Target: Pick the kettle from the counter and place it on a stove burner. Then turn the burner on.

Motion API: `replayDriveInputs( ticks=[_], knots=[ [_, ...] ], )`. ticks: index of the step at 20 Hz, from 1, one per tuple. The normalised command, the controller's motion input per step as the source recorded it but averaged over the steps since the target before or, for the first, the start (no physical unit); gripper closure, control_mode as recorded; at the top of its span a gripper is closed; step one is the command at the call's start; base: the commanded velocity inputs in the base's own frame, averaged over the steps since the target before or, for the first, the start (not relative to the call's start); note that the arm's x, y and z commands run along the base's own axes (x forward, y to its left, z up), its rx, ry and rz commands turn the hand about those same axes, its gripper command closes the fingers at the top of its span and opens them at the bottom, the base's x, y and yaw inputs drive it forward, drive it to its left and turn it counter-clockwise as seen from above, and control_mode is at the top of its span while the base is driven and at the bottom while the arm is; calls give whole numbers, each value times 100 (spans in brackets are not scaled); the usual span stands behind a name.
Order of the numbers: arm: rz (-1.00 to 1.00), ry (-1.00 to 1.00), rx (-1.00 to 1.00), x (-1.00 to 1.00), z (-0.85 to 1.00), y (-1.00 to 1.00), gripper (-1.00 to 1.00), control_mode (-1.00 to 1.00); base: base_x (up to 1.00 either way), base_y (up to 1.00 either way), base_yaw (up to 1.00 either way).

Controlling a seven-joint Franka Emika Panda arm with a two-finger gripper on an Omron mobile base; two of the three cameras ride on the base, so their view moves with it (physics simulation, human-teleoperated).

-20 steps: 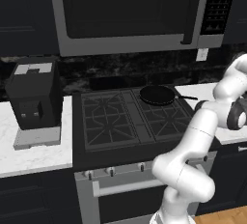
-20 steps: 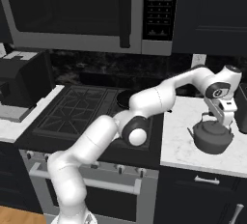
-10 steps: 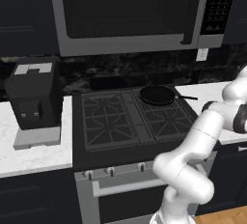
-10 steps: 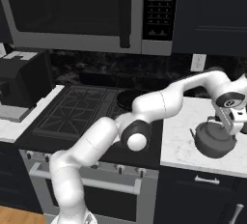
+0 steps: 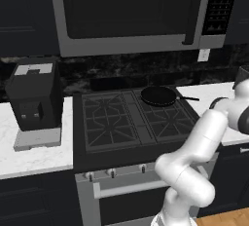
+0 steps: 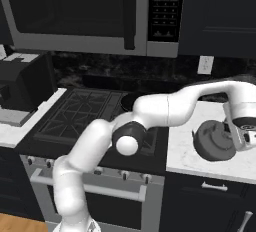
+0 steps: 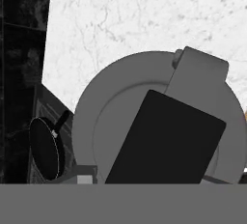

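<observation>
Kettle (image 6: 216, 140) not yet lifted, resting on the counter (image 6: 186, 156) right of the stove (image 6: 90, 118). Hand (image 6: 242, 137) at the kettle's right side; grip state cannot be told. Transfer to a burner and ignition outstanding.

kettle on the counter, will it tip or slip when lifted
The kettle looks squat and wide on the flat counter, so it probably sits stable and won't roll. Its smooth grey metal body may be slippery; the handle across the top seems the safer hold. Lifted off-centre by the end effector, it would likely swing or tilt.
</observation>
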Motion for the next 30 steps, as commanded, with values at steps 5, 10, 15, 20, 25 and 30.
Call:
replayDriveInputs(
  ticks=[5,10,15,20,25,30],
  knots=[
    [-1,-32,-3,-46,15,100,100,-100,0,0,0],
    [-6,-16,-16,-22,22,100,100,-100,0,0,0],
    [-12,-7,-21,-1,26,100,100,-100,0,0,0],
    [-13,0,-21,0,24,100,100,-100,0,0,0],
    [-16,6,-13,0,27,100,100,-100,0,0,0],
    [-19,10,-5,2,19,100,100,-100,0,0,0]
  ],
)
